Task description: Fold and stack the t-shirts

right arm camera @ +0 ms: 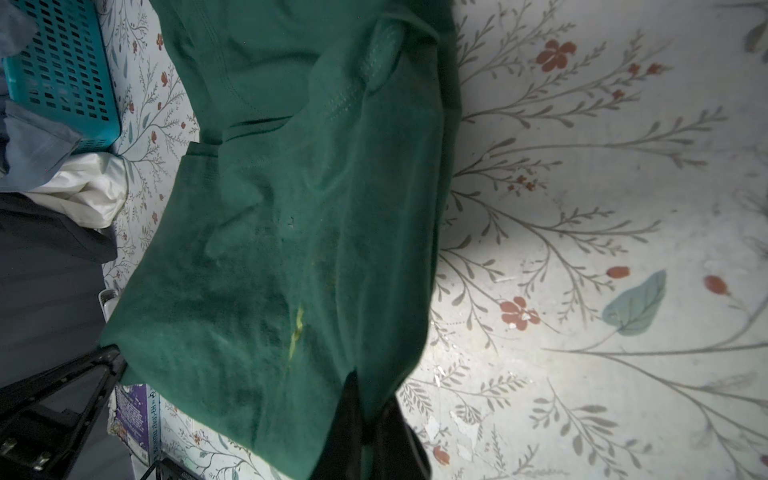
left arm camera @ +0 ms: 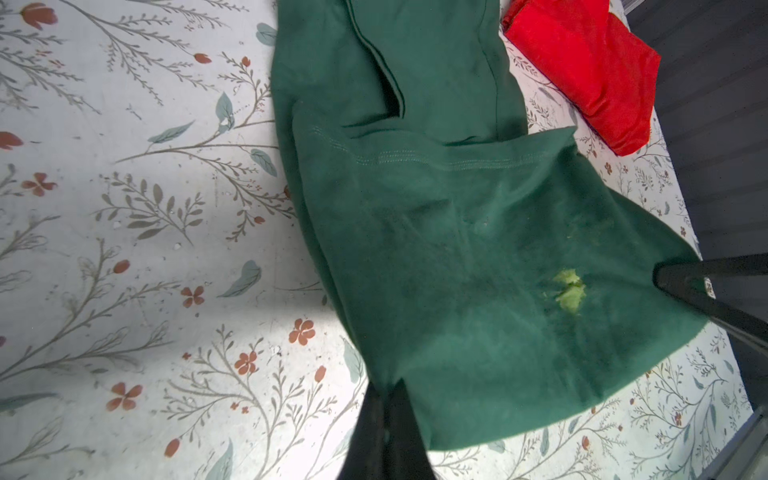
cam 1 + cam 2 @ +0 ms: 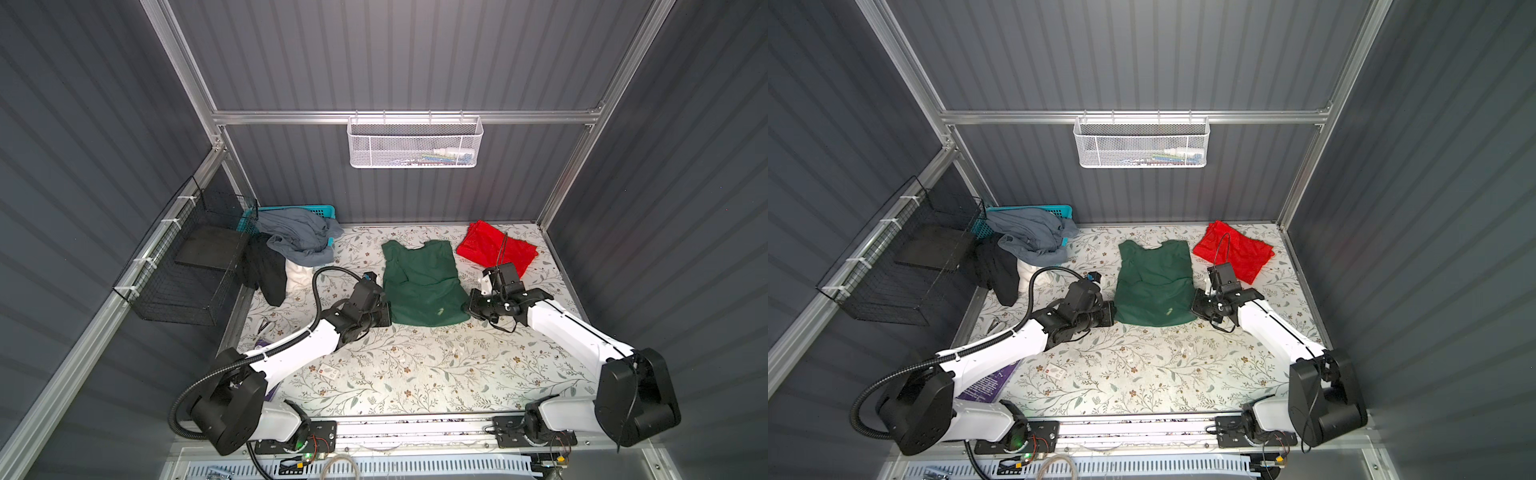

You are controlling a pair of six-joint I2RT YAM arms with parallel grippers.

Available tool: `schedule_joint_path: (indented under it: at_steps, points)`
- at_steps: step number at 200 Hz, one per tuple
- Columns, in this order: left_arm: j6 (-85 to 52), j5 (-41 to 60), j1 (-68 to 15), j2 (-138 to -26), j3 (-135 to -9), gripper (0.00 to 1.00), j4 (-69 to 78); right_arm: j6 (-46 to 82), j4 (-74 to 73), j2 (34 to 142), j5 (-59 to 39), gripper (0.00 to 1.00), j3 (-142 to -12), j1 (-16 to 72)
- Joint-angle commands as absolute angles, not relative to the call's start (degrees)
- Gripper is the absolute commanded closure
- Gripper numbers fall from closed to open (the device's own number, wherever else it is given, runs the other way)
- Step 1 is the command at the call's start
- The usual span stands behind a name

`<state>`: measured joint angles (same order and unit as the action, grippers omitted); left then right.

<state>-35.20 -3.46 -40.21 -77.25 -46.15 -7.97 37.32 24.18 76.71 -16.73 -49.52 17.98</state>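
while both arms pinch near corners of green t-shirt (image 3: 422, 282), cloth lies stretched between them, mid table (image 3: 415, 365). left gripper (image 2: 388, 384) clamped shut on one corner, right gripper (image 1: 370, 390) on other: even grip keeps edge straight. sleeves tucked in, stitched hem lying across middle. guess: next fold or carry. red t-shirt (image 3: 496, 247) folded, back right, just beside; likely stack spot.

The green t-shirt (image 2: 457, 249) runs off the edge in both wrist views; what lies in the wire basket (image 3: 414, 143) is too small to tell
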Motion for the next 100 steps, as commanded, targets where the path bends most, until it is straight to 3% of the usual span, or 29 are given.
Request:
schedule_joint_path:
  at_steps: [1, 100]
  points:
    - [-36.26, -4.65, -40.65, -75.42, -45.46, 1.00, -11.30, 38.20, 26.27, 75.11, -16.91, 1.00, -50.01, 19.13]
    - [-38.31, -9.32, -43.68, -70.28, -43.55, 1.00, -12.75, 41.30, 26.14, 69.69, -16.93, 1.00, -47.13, 22.10]
